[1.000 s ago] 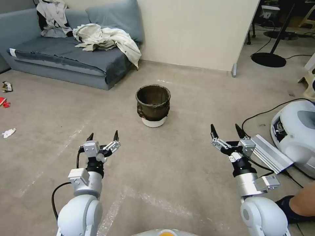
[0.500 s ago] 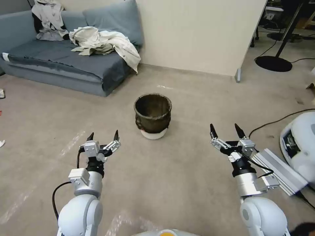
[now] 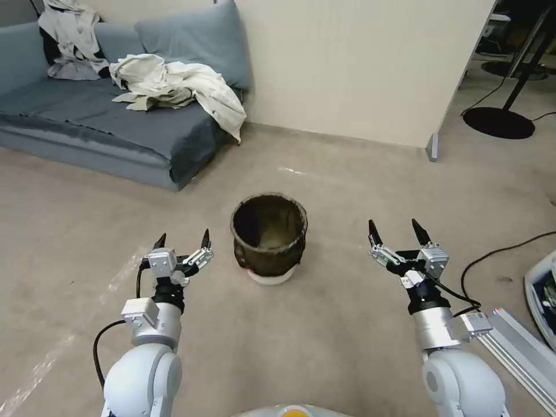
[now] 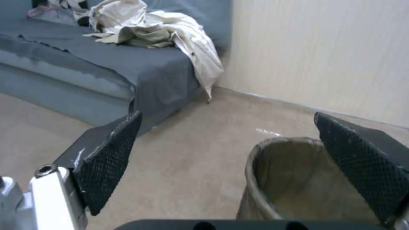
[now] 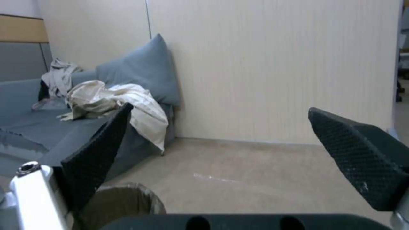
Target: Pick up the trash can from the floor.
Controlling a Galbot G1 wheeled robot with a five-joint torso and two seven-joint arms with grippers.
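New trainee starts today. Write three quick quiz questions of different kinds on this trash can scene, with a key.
1. True or false: the left claw is shut on the trash can.
2. Where does the trash can stand? A. on the sofa; B. on the floor between both claws; C. beside the lamp stand.
3. Fill in: the right claw is ____, holding nothing.

Key: 1 false, both claws are open and apart from the can; 2 B; 3 open.

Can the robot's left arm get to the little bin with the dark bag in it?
Probably yes. The open left gripper hangs beside the small round white bin lined with a dark bag, with bare beige floor between them.
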